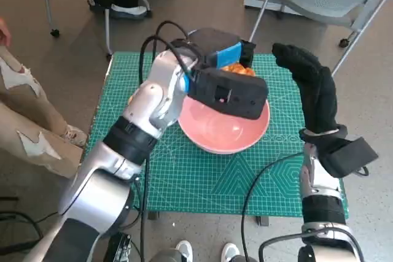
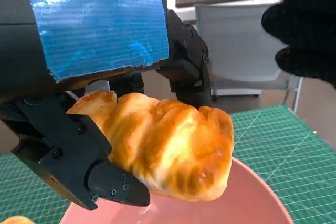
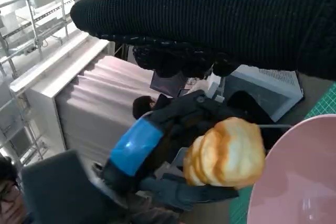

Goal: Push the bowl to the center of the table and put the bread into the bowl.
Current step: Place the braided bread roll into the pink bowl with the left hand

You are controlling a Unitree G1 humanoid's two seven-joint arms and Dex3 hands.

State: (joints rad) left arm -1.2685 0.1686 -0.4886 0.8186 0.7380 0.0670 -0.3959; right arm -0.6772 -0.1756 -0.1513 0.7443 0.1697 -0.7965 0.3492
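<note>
The bread [image 2: 168,148] is gripped between the fingers [image 2: 79,156] of the left hand [image 1: 230,72] and held just above the pink bowl [image 1: 224,130], which sits on the green mat [image 1: 184,179] on the table. The right hand [image 1: 310,90] is raised beside the bowl, spread and holding nothing.

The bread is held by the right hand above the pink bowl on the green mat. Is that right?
Not quite: the left hand holds the bread, not the right. The left wrist view shows its black fingers gripping it above the pink bowl on the green mat.
</note>
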